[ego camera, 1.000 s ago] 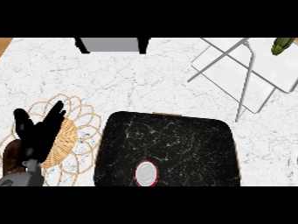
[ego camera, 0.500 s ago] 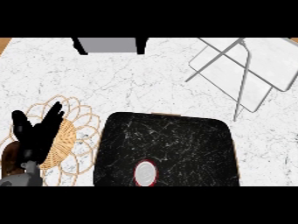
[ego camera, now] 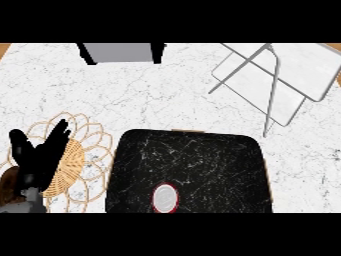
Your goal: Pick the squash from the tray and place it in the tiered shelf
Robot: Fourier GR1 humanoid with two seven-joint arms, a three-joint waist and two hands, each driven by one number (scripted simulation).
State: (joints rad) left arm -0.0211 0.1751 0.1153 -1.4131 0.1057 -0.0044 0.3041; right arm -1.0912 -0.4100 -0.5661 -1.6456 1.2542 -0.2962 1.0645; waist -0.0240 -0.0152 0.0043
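Right arm gone from view, left robot hand (ego camera: 36, 155) open, empty, over wicker mat (ego camera: 81, 150), beside black tray (ego camera: 202, 160).

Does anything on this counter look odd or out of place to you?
One thing: no squash shows anywhere, neither on the black tray nor on the tiered shelf. The tray carries only a small red-rimmed disc. The left robot hand rests open over a woven mat. Nothing looks spilled or damaged.
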